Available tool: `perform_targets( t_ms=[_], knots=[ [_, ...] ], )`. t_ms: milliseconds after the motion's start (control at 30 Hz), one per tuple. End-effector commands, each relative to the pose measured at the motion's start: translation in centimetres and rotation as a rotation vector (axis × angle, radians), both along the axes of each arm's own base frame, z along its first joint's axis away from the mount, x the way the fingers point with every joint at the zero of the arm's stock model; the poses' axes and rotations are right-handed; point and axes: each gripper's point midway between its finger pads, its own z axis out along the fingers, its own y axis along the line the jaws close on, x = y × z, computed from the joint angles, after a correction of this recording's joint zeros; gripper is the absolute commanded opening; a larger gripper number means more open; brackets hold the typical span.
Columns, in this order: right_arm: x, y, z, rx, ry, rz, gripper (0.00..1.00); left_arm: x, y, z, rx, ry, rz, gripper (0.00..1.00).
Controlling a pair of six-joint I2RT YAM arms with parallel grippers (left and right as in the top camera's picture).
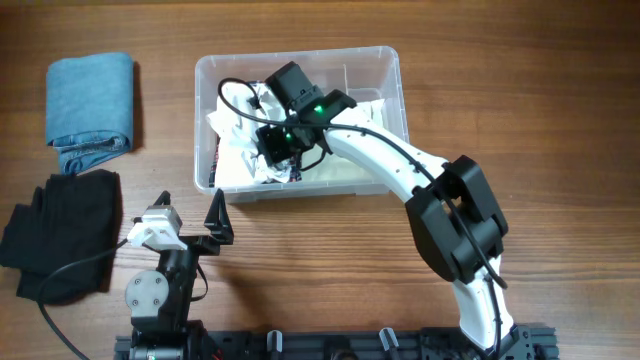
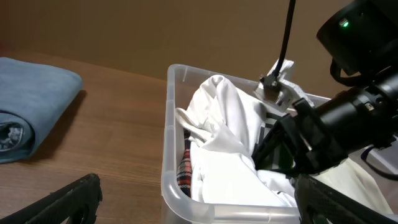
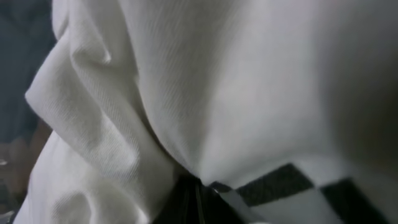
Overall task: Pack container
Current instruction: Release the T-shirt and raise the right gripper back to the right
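The container [image 1: 396,95], a clear plastic bin, stands at mid-table and holds crumpled white cloth [image 1: 238,165]. My right gripper [image 1: 279,150] reaches down into it from the right. In the right wrist view the right gripper [image 3: 193,194] is shut, pinching a fold of the white cloth [image 3: 205,81]. My left gripper [image 1: 190,202] hangs open just in front of the bin's near-left corner. In the left wrist view the left gripper [image 2: 199,208] is short of the container's rim [image 2: 171,124] without touching it. A plaid piece [image 2: 185,169] shows under the white cloth [image 2: 224,118].
A folded blue cloth [image 1: 90,100] lies at the far left of the table; it also shows in the left wrist view as the blue cloth [image 2: 31,112]. A black garment [image 1: 60,235] lies at the near left, beside the left arm's base.
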Motion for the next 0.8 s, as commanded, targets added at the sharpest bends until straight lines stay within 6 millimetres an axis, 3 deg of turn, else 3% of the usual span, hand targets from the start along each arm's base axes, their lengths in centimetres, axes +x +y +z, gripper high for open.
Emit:
perform_targets(
  t_ms=[0,33,167,300,333,467,567,767],
  knots=[
    [1.5,0.0,6.1,0.074,-0.099,-0.015,0.09,0.0,0.3,-0.1,-0.009,-0.002,0.015,1.0],
    [1.7,-0.1,8.3,0.098,-0.138,-0.012,0.29,0.0,0.3,-0.1,-0.009,-0.002,0.015,1.0],
    [2.2,-1.9,15.9,0.182,-0.263,-0.044,0.7,0.0,0.3,-0.1,-0.009,-0.002,0.015,1.0],
    [3.3,-5.5,20.2,0.188,-0.356,-0.116,0.95,0.0,0.3,-0.1,-0.009,-0.002,0.015,1.0],
    [3.9,-7.2,20.9,0.169,-0.377,-0.155,1.0,0.0,0.3,-0.1,-0.009,-0.002,0.015,1.0],
    [6.5,-14.3,21.3,0.062,-0.392,-0.329,1.0,0.0,0.3,-0.1,-0.009,-0.002,0.015,1.0],
    [8.4,-21.3,19.8,-0.035,-0.33,-0.528,1.0,0.0,0.3,-0.1,-0.009,-0.002,0.015,1.0],
    [10.0,-33.5,18.1,-0.192,-0.275,-0.816,1.0,0.0,0.3,-0.1,-0.009,-0.002,0.015,1.0]
  ],
)
